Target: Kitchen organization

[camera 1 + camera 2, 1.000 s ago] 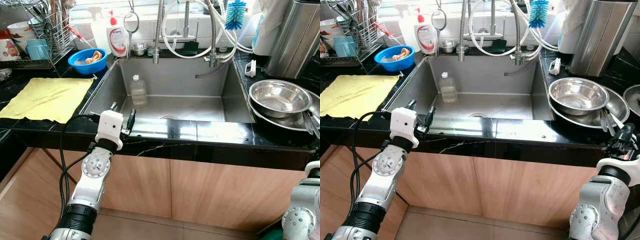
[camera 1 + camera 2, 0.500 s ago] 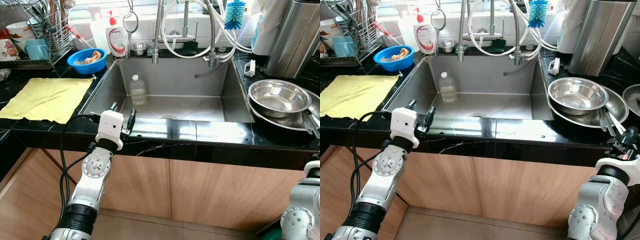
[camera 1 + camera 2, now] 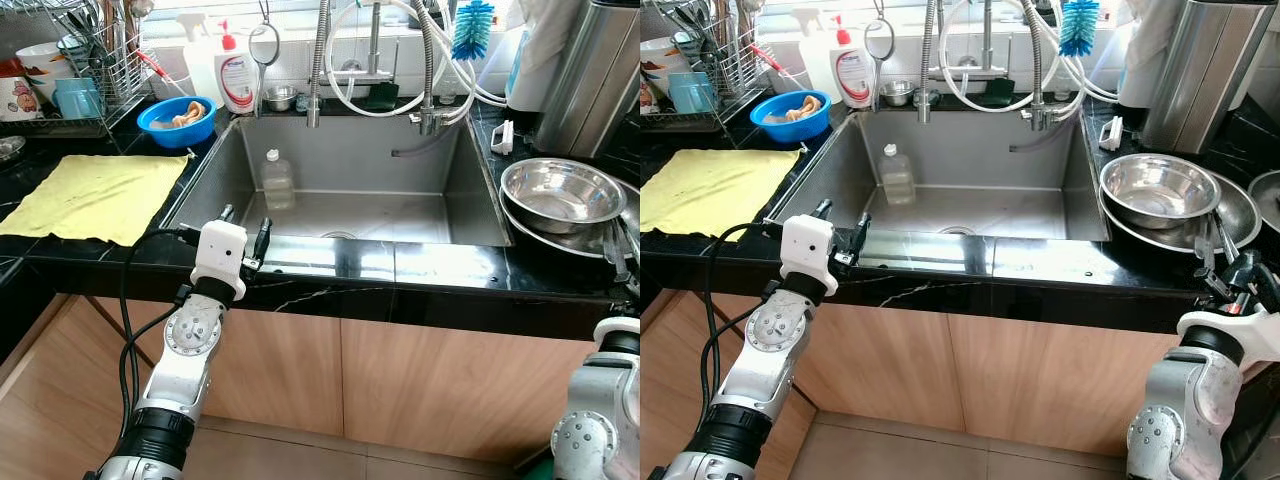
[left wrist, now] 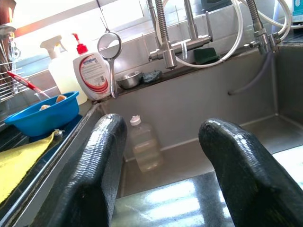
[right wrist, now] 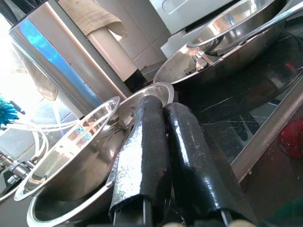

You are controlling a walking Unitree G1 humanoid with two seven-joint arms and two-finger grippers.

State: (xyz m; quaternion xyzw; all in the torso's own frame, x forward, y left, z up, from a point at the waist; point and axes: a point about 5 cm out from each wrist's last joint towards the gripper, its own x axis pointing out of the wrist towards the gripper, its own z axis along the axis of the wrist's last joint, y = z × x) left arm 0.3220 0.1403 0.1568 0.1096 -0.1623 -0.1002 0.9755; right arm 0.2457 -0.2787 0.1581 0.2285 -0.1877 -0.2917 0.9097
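Black stone countertop (image 3: pixel 440 268) across the view, with wooden cabinet fronts (image 3: pixel 420 385) below. Stainless sink (image 3: pixel 345 165) sunk in the middle, a clear plastic bottle (image 3: pixel 276 180) standing upright inside against its back wall, near the left corner. Yellow cloth (image 3: pixel 92 196) spread flat on the counter left of the sink. Stacked steel bowls (image 3: pixel 560 195) on the counter right of the sink, beside a tall steel canister (image 3: pixel 600 75). Dish rack (image 3: pixel 85 70) at far left, blue bowl (image 3: pixel 176 119) just beside it, soap bottle (image 3: pixel 236 72) near the sink's back-left corner, blue brush (image 3: pixel 470 28) hanging by the taps. Left gripper (image 3: pixel 243 228) raised at the sink's front rim, fingers (image 4: pixel 102 161) spread apart, grasping nothing. Right gripper (image 3: pixel 1230 262) at the counter's front edge beside the bowls, fingers (image 5: pixel 142 156) pressed together, empty.
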